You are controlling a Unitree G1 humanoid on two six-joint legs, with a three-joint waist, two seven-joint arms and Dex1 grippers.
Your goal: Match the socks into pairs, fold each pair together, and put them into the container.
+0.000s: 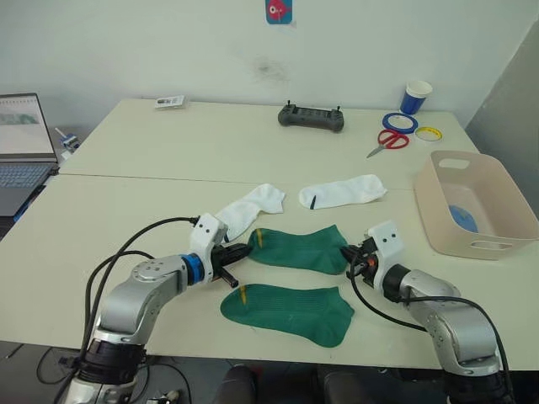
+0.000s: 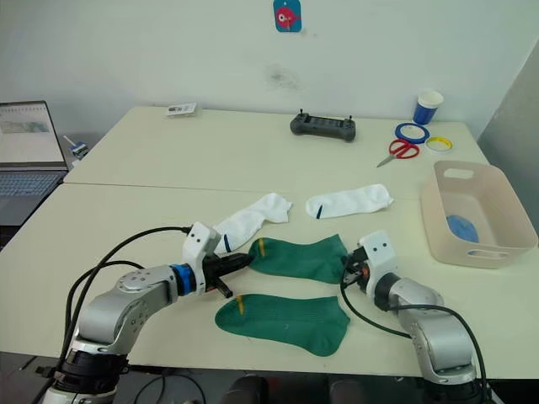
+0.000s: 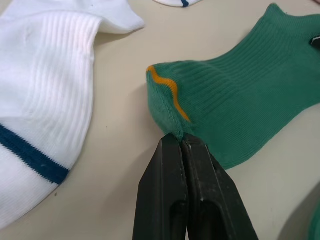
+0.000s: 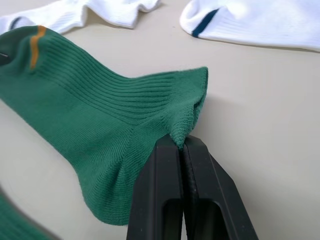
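Green sock (image 1: 299, 249) pinched at opposite edges by left tool (image 3: 181, 142) and right tool (image 4: 182, 145).

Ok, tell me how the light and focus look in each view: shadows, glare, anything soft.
Head views: even, diffuse light, no glare on the table, only faint shadows under the far green sock. Left wrist view: sock ribbing crisp, the left gripper slightly soft at the bottom edge. Right wrist view: a soft shadow beside the sock's pinched edge, the white sock a bit bright.
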